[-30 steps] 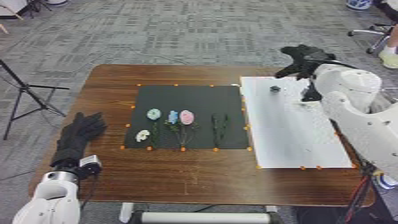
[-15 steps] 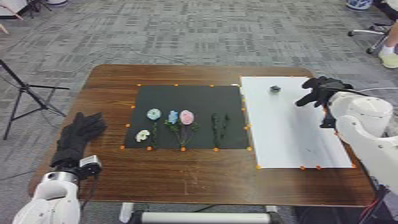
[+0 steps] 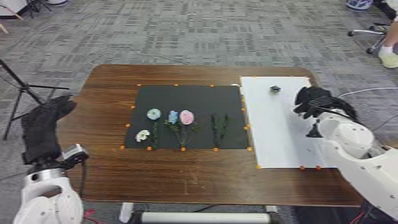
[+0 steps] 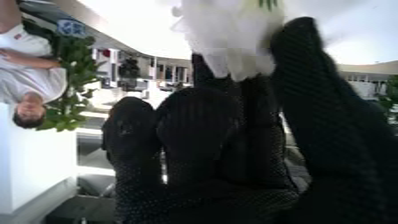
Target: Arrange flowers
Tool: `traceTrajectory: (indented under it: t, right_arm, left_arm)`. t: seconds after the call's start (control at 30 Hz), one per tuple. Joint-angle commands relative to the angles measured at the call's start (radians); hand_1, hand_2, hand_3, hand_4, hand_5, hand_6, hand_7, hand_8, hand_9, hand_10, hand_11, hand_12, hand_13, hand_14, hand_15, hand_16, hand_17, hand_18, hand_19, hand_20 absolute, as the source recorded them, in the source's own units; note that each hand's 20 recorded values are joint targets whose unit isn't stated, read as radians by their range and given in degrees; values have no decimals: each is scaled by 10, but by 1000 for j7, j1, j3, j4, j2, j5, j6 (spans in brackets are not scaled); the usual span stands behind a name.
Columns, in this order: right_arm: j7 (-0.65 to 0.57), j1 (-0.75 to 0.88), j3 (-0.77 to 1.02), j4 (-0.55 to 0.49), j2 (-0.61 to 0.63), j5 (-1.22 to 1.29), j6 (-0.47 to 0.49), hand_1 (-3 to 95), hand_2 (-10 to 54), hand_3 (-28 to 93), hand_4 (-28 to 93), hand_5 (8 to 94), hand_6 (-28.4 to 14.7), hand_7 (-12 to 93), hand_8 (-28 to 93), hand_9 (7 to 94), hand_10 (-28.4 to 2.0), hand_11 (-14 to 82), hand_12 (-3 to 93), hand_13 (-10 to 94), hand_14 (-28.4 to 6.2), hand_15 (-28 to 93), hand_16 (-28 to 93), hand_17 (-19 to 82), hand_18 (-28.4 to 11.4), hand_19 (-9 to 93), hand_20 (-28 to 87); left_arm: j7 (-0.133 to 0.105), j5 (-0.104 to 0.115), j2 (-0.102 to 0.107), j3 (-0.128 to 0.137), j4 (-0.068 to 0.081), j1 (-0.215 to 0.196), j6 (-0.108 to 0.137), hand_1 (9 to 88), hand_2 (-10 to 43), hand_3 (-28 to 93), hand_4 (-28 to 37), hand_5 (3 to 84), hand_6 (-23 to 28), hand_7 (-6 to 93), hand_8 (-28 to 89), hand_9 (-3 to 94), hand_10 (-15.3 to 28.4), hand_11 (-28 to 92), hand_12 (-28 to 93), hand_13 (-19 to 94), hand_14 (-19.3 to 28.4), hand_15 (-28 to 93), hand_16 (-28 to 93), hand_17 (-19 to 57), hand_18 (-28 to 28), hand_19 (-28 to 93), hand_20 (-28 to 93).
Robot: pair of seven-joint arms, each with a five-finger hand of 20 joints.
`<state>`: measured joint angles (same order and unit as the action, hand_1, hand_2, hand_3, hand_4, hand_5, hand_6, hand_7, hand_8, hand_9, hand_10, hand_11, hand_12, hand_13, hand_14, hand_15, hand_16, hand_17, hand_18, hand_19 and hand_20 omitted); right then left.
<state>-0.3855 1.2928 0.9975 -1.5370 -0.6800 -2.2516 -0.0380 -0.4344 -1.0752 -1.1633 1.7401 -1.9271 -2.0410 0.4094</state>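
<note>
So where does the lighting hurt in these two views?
Right wrist view: strong glare beyond the robot hand nearly swallows the edges of the white petals; the glove stays very dark. Head view: fairly even light, though the white sheet looks bright and nearly featureless.

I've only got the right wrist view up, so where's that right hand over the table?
Observer: In the head view, the right hand is above the right edge of the white sheet.
Operator: And the left hand, is it anywhere near the flowers?
Observer: No, the left hand is out at the left edge of the table.
Operator: What's lying beside the pink flower?
Observer: A light blue flower lies just left of the pink flower.
</note>
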Motion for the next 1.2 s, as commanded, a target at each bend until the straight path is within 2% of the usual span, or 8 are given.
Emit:
traceTrajectory:
  t: [0.03, 0.17, 0.3, 0.47, 0.67, 0.8, 0.93, 1.2]
  right_arm:
    - [-3, 74, 30, -21, 13, -23, 66, 552, -95, 606, -194, 665, 18, 188, 22, 778, -103, 100, 247, 851, -29, 643, 320, 524, -191, 932, 534]
    - [5, 86, 25, -20, 21, -27, 41, 541, -95, 624, -199, 657, 13, 190, 15, 748, -111, 122, 217, 844, -30, 641, 326, 518, -187, 932, 527]
    - [15, 86, 21, -44, 39, -10, -40, 601, -95, 561, -180, 746, 16, 221, 48, 847, -103, 68, 299, 861, -23, 639, 320, 536, -185, 932, 531]
    - [4, 102, 57, -213, 67, 85, -160, 616, -95, 565, -178, 783, 13, 230, 51, 886, -107, 66, 322, 876, -18, 633, 324, 547, -185, 932, 537]
    - [30, 18, -16, -385, 34, 211, -255, 616, -95, 568, -177, 787, 12, 226, 54, 890, -110, 60, 327, 879, -19, 635, 329, 551, -184, 932, 544]
    - [50, -59, -81, -427, -25, 294, -235, 617, -95, 568, -176, 789, 12, 222, 56, 893, -110, 57, 327, 881, -18, 634, 332, 553, -184, 932, 548]
    - [77, -122, -162, -410, -99, 314, -228, 617, -95, 567, -175, 791, 12, 217, 55, 894, -109, 53, 325, 882, -19, 635, 334, 554, -185, 932, 553]
    - [149, -248, -323, -221, -228, 290, -148, 618, -95, 563, -177, 791, 15, 213, 53, 882, -106, 36, 306, 883, -16, 638, 336, 558, -181, 932, 560]
  left_arm:
    - [-42, 21, -18, 30, -31, -4, 47, 374, 181, 641, -282, 570, 25, 203, -84, 573, 147, 259, 126, 479, 176, 242, -5, 172, 104, 108, 248]
    - [-20, 20, -25, 39, -27, -22, 40, 350, 171, 655, -282, 571, 26, 203, -85, 574, 148, 260, 127, 477, 178, 247, -4, 161, 109, 103, 252]
    - [3, 12, -26, 57, -32, -56, 23, 323, 150, 667, -283, 571, 28, 198, -85, 569, 151, 257, 127, 473, 181, 249, -4, 152, 110, 100, 247]
    - [28, 1, -22, 85, -60, -111, 19, 304, 130, 678, -283, 566, 29, 194, -82, 565, 153, 256, 129, 468, 185, 252, -4, 145, 113, 105, 242]
    - [33, 7, -35, 97, -74, -133, 32, 292, 119, 681, -283, 562, 29, 191, -80, 562, 152, 256, 130, 463, 187, 248, -4, 138, 115, 107, 235]
    - [13, 18, -57, 121, -77, -173, -8, 288, 118, 679, -283, 562, 29, 190, -80, 561, 152, 255, 130, 464, 187, 248, -3, 135, 116, 110, 232]
    - [15, 19, -59, 110, -75, -172, -6, 286, 116, 680, -283, 560, 29, 190, -79, 559, 152, 254, 130, 462, 187, 247, -3, 134, 117, 112, 228]
    - [25, 12, -56, 80, -67, -152, -17, 283, 115, 678, -283, 558, 29, 191, -80, 556, 152, 253, 130, 460, 187, 247, -2, 129, 119, 116, 223]
